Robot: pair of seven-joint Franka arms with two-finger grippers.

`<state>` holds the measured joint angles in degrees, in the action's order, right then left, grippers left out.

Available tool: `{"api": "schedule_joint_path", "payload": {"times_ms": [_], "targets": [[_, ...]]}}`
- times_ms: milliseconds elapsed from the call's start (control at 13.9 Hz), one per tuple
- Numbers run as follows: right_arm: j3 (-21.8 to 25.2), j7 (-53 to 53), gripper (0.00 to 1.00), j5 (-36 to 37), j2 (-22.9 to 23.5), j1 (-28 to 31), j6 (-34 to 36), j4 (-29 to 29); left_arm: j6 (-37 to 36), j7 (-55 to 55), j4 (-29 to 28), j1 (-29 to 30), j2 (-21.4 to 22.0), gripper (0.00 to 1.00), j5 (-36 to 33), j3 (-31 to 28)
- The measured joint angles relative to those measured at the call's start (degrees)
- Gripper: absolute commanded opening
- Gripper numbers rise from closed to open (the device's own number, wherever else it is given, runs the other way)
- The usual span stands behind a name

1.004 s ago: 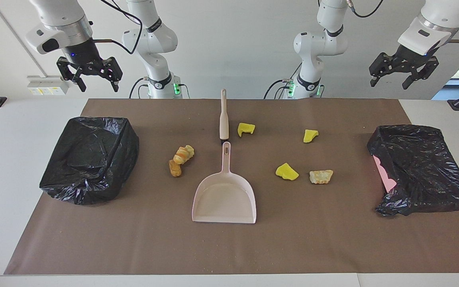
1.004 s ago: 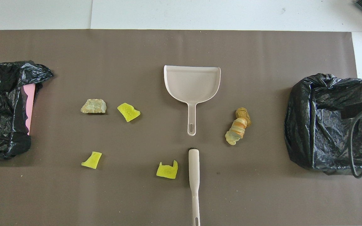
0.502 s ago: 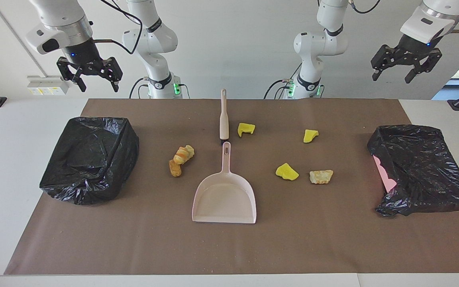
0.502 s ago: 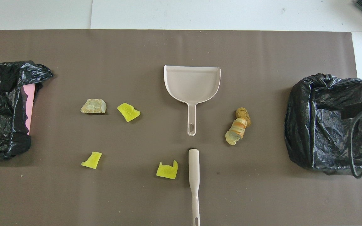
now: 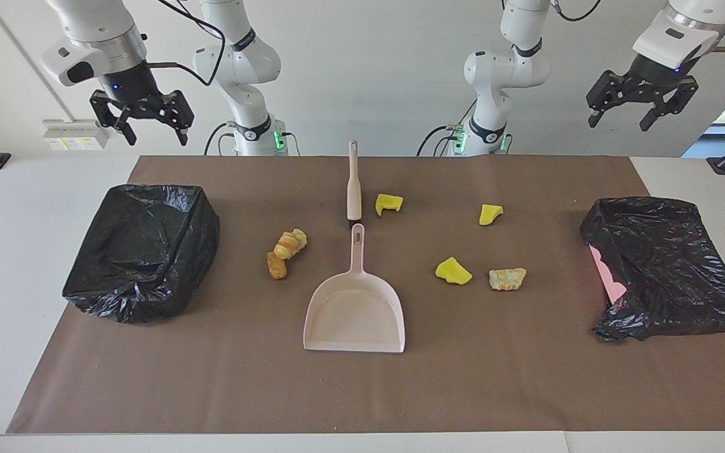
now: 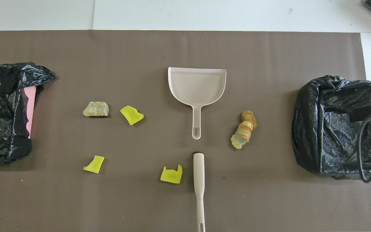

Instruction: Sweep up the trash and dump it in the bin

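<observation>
High over the right arm's end of the bench: right hand (image 5: 142, 126), fingers spread wide, holding nothing
Left hand (image 5: 638, 111): raised above the left arm's end, fingers apart, empty
Bins: black-bagged bin (image 5: 142, 251) under the right hand; another (image 5: 664, 267) at the left arm's end
Trash: yellow chunks (image 5: 453, 270) and tan pieces (image 5: 289, 244) scattered on the brown mat (image 5: 211, 377) around the dustpan
Dustpan (image 5: 355, 314): mid-mat, handle toward the robots
Brush (image 5: 354, 182): just nearer the robots than the dustpan
</observation>
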<state>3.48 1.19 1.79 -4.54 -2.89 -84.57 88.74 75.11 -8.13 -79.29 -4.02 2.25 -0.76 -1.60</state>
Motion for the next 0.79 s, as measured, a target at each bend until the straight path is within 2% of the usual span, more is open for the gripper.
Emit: {"api": "schedule_joint_path", "payload": {"times_ms": [430,789], "targets": [[0.0,0.0,1.0,0.0,0.0,0.0,0.0,0.0,0.0,0.0,-1.1,-0.2,0.5,1.0,0.0,0.4],[0.0,0.0,1.0,0.0,0.0,0.0,0.0,0.1,0.8,0.0,-4.5,-0.2,2.7,1.0,0.2,1.9]]}}
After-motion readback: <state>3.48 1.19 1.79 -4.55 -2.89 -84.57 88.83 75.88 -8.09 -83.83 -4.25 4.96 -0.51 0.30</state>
